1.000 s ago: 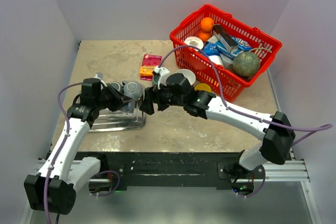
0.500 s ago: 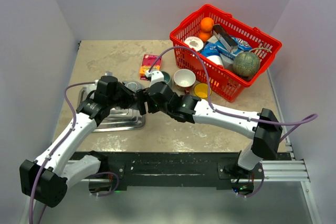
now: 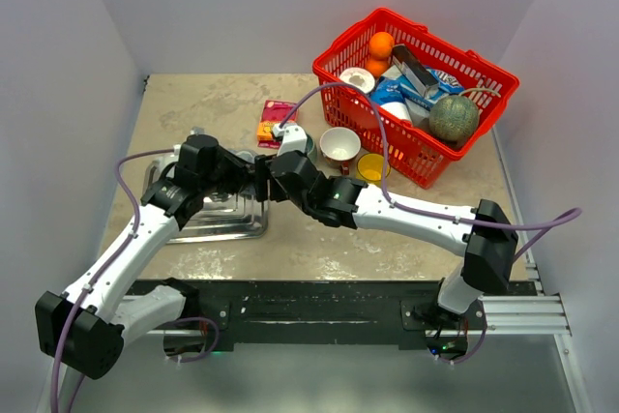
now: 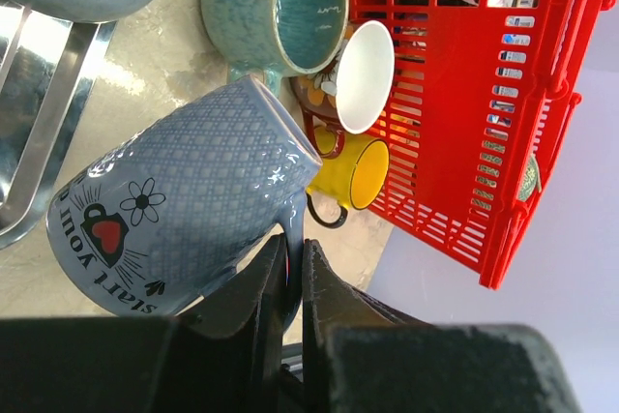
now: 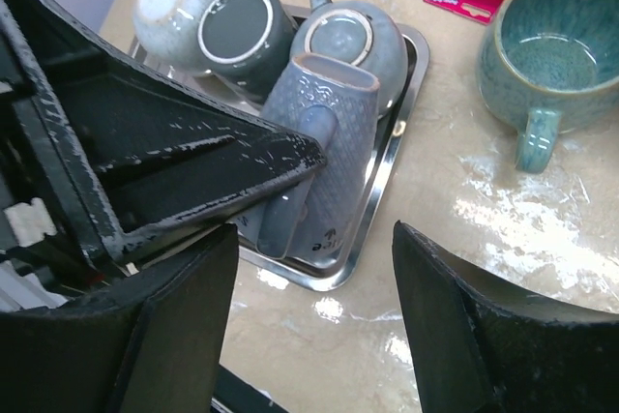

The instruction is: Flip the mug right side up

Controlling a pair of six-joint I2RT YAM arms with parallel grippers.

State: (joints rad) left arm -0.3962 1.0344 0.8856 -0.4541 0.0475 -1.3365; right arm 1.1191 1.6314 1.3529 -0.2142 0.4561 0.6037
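The mug (image 4: 184, 210) is blue-grey with a quilted pattern, a red heart and black lettering. My left gripper (image 4: 290, 263) is shut on its handle and holds it tilted over the corner of the metal tray (image 5: 411, 118). The right wrist view shows the mug (image 5: 334, 132) with its handle (image 5: 290, 191) facing the camera, and a left finger (image 5: 193, 176) crossing in front of it. My right gripper (image 5: 314, 297) is open just short of the mug, with nothing between its fingers. From above, both grippers (image 3: 253, 181) meet at the tray's right end and hide the mug.
Three other grey mugs (image 5: 237, 31) sit upside down in the tray. A teal mug (image 5: 556, 55) stands upright on the table, beside a white cup (image 3: 339, 145) and a yellow cup (image 3: 370, 166). The red basket (image 3: 488, 70) of groceries is at the back right, a snack packet (image 3: 276, 123) behind the tray.
The left arm brought the mug to the tray's right end. My right gripper swung left until it faces the mug, and its jaws have narrowed somewhat.
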